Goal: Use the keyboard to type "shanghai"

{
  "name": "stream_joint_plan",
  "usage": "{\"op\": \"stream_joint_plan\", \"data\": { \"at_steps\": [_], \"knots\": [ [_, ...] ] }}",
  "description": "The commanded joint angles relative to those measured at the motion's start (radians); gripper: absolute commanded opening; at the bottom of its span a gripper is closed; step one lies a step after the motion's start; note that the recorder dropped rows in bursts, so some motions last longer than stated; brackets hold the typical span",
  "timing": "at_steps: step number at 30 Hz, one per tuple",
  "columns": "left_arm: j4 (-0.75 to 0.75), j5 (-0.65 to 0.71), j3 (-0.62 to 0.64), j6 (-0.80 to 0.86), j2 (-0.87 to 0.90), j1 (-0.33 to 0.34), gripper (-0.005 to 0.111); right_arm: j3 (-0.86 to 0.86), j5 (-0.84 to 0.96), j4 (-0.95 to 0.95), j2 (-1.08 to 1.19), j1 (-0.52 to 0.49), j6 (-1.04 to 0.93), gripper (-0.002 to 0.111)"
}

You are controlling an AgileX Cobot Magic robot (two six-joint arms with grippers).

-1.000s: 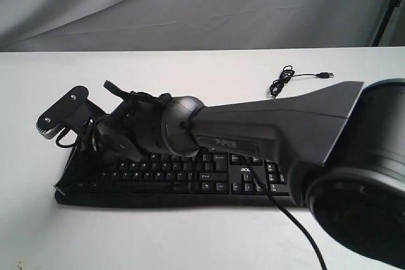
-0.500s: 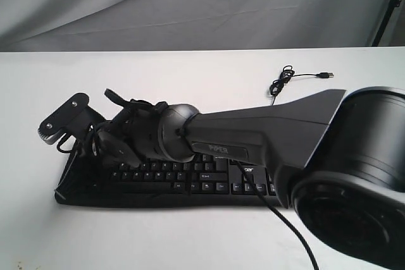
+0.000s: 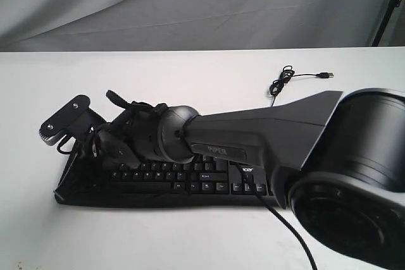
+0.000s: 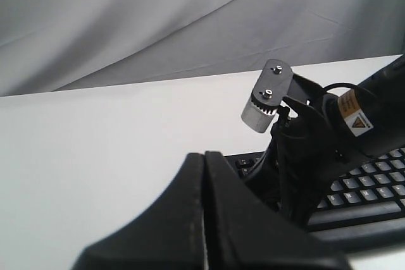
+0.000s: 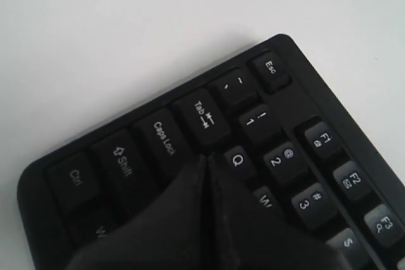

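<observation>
Keyboard (image 3: pixel 190 180) flat, long axis across exterior view, Esc end left.

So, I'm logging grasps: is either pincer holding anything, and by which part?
Nothing is held. The left pincer and right pincer are both shut empty, the right one over the wide black plastic keyboard.

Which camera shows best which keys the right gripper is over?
Right wrist view: the right gripper, shut, points between Caps Lock and Q on the keyboard. Exterior view: its own arm hides the tip. Left wrist view: legends unreadable, tip indistinct.
</observation>
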Motion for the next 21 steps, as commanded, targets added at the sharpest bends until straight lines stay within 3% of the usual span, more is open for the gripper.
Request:
{"op": "stream_joint_plan", "data": {
  "at_steps": [1, 9, 21],
  "knots": [
    [0.001, -0.005, 0.004, -0.003, -0.003, -0.004, 0.0, -0.002, 0.021, 0.015, 0.02, 0.002, -0.014, 0.0],
    [0.001, -0.005, 0.004, -0.003, -0.003, -0.004, 0.0, 0.043, 0.074, -0.035, -0.116, 0.008, 0.024, 0.0],
    [0.001, -0.005, 0.004, -0.003, -0.003, -0.004, 0.0, 0.477, -0.102, -0.124, -0.359, -0.107, 0.19, 0.0]
  ]
}}
